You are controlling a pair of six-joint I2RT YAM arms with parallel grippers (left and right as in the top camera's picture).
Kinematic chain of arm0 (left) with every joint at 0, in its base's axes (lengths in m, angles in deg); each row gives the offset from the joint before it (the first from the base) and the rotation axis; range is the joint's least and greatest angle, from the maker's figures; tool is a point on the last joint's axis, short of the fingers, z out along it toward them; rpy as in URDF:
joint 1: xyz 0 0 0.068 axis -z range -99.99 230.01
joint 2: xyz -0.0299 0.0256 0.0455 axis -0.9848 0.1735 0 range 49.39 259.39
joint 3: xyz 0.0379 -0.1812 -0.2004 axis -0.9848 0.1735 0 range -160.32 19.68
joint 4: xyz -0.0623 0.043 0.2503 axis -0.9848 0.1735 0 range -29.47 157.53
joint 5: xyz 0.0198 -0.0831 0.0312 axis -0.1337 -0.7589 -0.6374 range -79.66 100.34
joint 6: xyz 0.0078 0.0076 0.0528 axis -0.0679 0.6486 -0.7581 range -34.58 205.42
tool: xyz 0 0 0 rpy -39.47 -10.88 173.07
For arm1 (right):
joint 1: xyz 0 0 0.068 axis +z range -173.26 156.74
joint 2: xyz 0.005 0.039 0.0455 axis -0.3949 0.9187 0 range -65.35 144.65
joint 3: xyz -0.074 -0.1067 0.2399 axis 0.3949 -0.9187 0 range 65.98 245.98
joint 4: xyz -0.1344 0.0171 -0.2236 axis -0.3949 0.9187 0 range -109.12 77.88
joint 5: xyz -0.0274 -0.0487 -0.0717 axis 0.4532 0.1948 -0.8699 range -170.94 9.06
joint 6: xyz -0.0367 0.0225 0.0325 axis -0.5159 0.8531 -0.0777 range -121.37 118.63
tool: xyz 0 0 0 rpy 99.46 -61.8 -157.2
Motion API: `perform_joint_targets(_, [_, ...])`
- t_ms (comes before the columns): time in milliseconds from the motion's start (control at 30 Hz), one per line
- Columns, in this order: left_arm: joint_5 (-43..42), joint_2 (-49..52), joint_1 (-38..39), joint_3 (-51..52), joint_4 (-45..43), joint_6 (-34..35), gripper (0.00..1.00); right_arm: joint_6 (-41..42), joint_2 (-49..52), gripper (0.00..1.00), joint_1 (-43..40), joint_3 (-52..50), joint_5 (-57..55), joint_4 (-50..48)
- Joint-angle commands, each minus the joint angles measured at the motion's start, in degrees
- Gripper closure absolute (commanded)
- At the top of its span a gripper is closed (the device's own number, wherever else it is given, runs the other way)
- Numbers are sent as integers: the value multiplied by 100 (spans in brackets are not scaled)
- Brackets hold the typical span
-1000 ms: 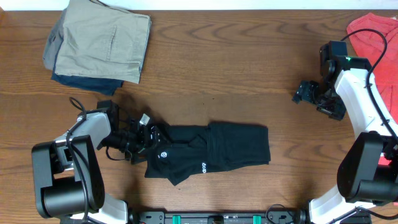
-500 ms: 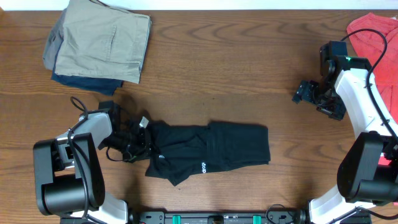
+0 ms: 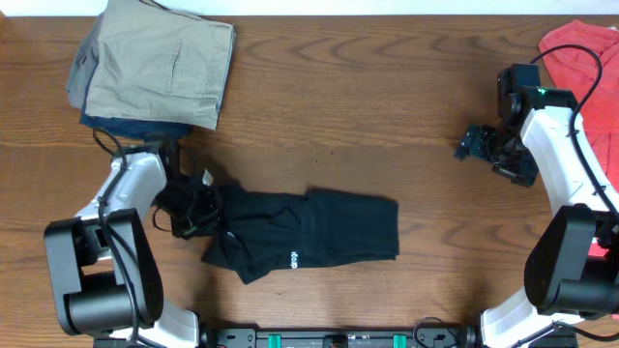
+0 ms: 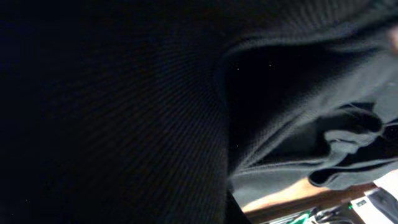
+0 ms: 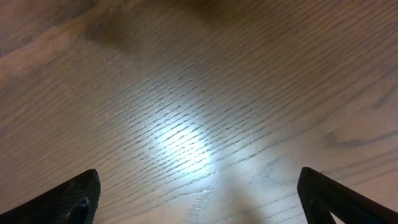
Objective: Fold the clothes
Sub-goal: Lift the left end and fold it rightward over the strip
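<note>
White-shelled arms (image 3: 556,145), black joints (image 3: 566,256), looping black cables (image 3: 106,143), black right pincer (image 3: 470,145), small green light (image 3: 542,94).

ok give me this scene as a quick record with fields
garment: black T-shirt, bunched and partly folded, front middle of table
left fingers: shut on the T-shirt's left end
right fingers: open, empty, above bare wood at right
also there: khaki and navy stack back left; red garment back right

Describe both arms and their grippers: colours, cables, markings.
The left arm and right arm have white shells, black joints and black bases. The left gripper and right gripper are black. Thin black cables loop along each arm; a small green light glows on the right one.
</note>
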Motion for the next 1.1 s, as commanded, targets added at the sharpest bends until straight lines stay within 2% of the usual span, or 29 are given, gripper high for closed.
perform_joint_targets(0, [448, -409, 11, -380, 313, 232, 94, 63, -76, 1, -24, 70, -28, 2])
perform_joint_targets(267, [409, -1740, 120, -590, 715, 310, 94, 63, -76, 1, -24, 70, -28, 2])
perform_joint_targets(500, [-52, -2647, 671, -588, 673, 649, 94, 63, -76, 1, -24, 70, -28, 2])
perform_joint_targets(700, [-52, -2647, 1379, -581, 439, 1115, 94, 63, -76, 1, -24, 70, -28, 2])
perform_joint_targets(1067, [-26, -2358, 2697, -579, -699, 1989, 94, 63, -76, 1, -24, 70, -28, 2])
